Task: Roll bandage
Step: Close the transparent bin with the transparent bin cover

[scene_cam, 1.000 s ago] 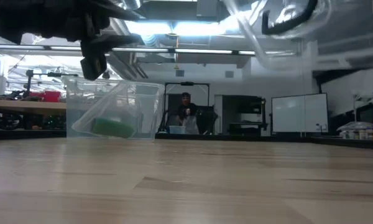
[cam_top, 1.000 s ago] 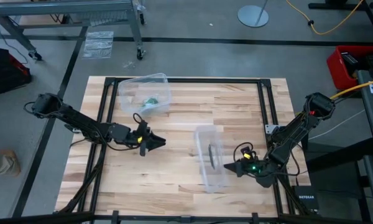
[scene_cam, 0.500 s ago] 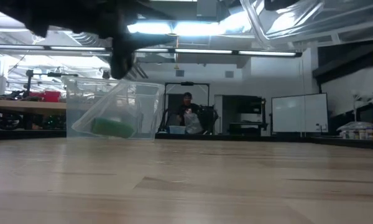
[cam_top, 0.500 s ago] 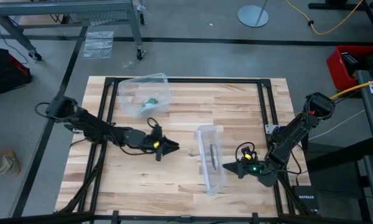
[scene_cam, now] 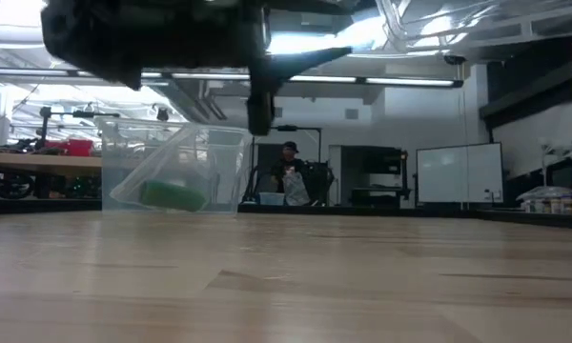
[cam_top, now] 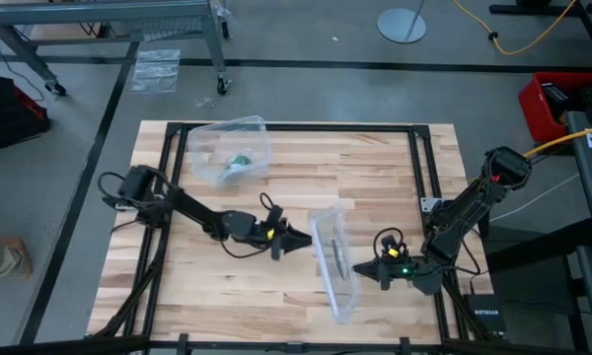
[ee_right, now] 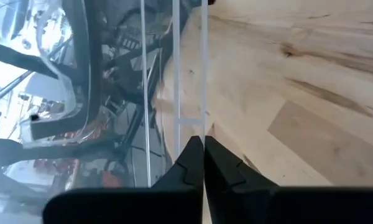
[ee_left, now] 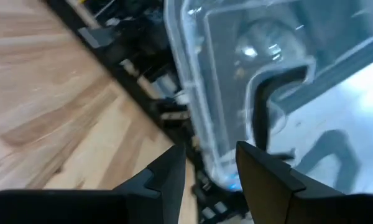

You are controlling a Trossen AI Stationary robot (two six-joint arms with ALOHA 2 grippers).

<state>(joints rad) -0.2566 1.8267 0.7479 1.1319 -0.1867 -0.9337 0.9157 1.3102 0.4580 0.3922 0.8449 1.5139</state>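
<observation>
Reaching across the surface [cam_top: 276, 296], the left arm has travelled steadily toward the right one over the past second, so that the left gripper [cam_top: 294, 240] now sits just beside the clear lid [cam_top: 333, 258], where before it hung well apart from it. That lid, a see-through plastic panel with a dark handle on it, is lifted off the wood and has tilted a little more; the right gripper [cam_top: 360, 267] has its jaws pressed together on the lid's thin edge, as the right wrist view shows. The left gripper's jaws stand apart with nothing between them, pointed straight at the lid's rim in its own wrist view. Well behind the left jaws, back toward the far edge, stands the clear tub [cam_top: 232, 150], and the bandage [cam_top: 240, 159] lies inside it as a small green roll (the low view shows it resting on the tub's floor). Judging from this, the rolling looks finished and the arms are handling the lid, perhaps passing it over so the tub can be closed.
</observation>
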